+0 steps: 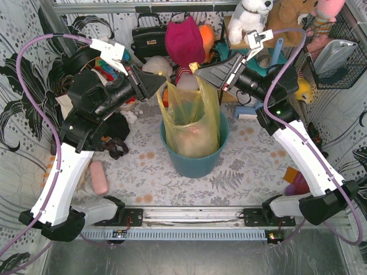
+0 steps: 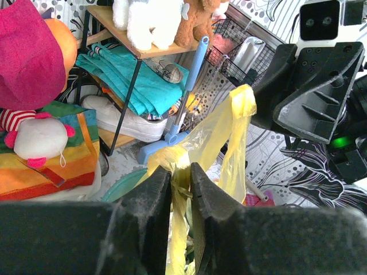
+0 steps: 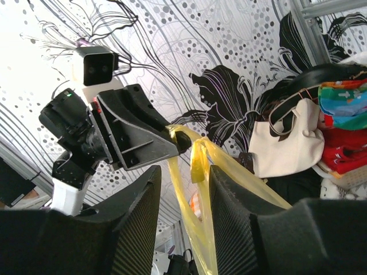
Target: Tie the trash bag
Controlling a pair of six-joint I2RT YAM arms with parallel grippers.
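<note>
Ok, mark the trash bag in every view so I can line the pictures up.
Top external: trash bag at centre, standing in the teal bin.
Left wrist: trash bag at centre, its strip rising from between the fingers.
Right wrist: trash bag at lower centre, strips between the fingers.
Shared landmark: the left tool, at the bag's strip in all three.

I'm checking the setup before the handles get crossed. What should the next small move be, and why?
Probably close the right gripper on the strip between its fingers. Its wrist view shows the jaws apart around that strip, while the left gripper already pinches the trash bag's other strip. Both seem to need a firm hold before crossing.
</note>
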